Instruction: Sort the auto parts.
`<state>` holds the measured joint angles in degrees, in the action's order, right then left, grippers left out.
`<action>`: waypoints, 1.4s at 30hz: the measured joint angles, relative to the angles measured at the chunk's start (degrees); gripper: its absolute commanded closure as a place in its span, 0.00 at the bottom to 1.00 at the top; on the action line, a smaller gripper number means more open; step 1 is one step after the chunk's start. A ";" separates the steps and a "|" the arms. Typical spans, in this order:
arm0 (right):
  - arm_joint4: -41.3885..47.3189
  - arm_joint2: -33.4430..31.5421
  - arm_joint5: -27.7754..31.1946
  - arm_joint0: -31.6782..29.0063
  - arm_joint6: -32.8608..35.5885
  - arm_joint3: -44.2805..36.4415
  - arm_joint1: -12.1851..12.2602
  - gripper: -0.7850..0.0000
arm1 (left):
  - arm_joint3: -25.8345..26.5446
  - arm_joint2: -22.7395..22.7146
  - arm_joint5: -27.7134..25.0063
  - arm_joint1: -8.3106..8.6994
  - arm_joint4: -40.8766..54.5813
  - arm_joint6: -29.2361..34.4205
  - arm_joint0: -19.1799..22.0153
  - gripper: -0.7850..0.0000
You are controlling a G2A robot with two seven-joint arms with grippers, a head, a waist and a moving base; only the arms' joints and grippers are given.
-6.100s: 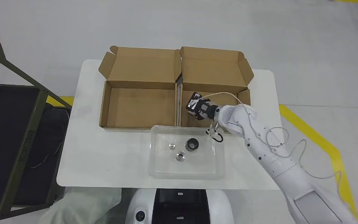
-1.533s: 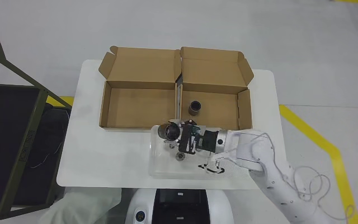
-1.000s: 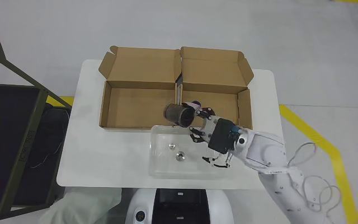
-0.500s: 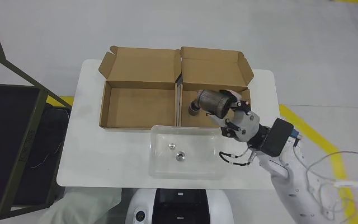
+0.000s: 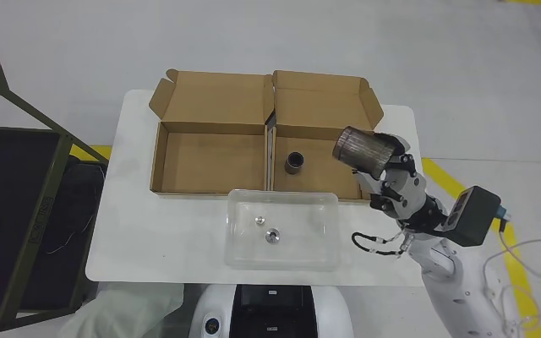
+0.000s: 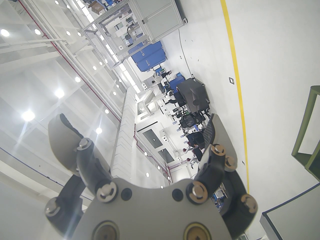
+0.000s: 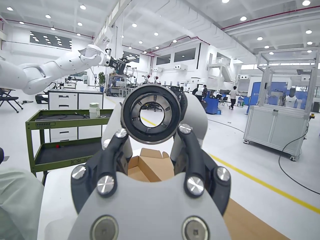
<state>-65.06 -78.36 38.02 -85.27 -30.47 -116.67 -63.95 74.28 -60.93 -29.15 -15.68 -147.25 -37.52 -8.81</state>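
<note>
- Right gripper (image 5: 378, 160) clamped on a steel bearing sleeve (image 5: 363, 149), raised over the right box (image 5: 330, 169) at its outer wall.
- Black ring (image 5: 294, 160) lies in that box.
- Clear tray (image 5: 304, 241) beside the boxes holds two small parts (image 5: 272, 236).
- Left gripper (image 6: 132, 136) released, fingers apart.

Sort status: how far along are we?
Done: one dark ring part lies in the right cardboard box. In hand: the right pincer grips a bearing, held over that box's right side. Left: a small metal part and a round metal part in the clear tray.
</note>
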 measured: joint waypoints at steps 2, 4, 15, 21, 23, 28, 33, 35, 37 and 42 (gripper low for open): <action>0.37 0.09 0.39 0.08 0.05 0.12 -0.03 1.00 | 0.00 0.00 0.00 0.00 0.00 0.00 0.00 0.00; 0.63 0.27 0.74 0.21 0.16 0.26 -0.08 1.00 | 0.00 0.00 0.00 0.00 0.00 0.00 0.00 0.00; 1.09 0.99 1.22 0.99 1.03 1.27 -0.35 1.00 | 0.00 0.00 0.00 0.00 0.00 0.00 0.00 0.00; 0.38 1.83 0.95 1.92 4.47 3.09 -0.45 1.00 | 0.00 0.00 0.00 0.00 0.00 0.00 0.00 0.00; 0.67 2.20 1.06 2.62 6.06 3.83 -0.49 1.00 | 0.00 0.00 0.00 0.00 0.00 0.00 0.00 0.00; 0.89 2.73 0.68 4.35 9.67 5.93 -0.58 1.00 | 0.00 0.00 0.00 0.00 0.00 0.00 0.00 0.00; 0.62 2.85 -0.94 5.51 12.53 8.50 -0.69 1.00 | 0.00 0.00 0.00 0.00 0.00 0.00 0.00 0.00; 0.90 2.88 -1.50 6.04 13.91 9.85 -0.72 1.00 | 0.00 0.00 0.00 0.00 0.00 0.00 0.00 0.00; 1.69 2.91 -2.43 6.72 16.11 11.59 -0.78 1.00 | 0.00 0.00 0.00 0.00 0.00 0.00 0.00 0.00; 2.88 2.98 -5.32 8.05 23.70 13.36 -0.82 1.00 | 0.00 0.00 0.00 0.00 0.00 0.00 0.00 0.00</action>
<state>-62.18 -75.38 32.69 -77.21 -6.77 -103.31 -64.77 74.28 -60.93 -29.15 -15.68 -147.25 -37.52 -8.81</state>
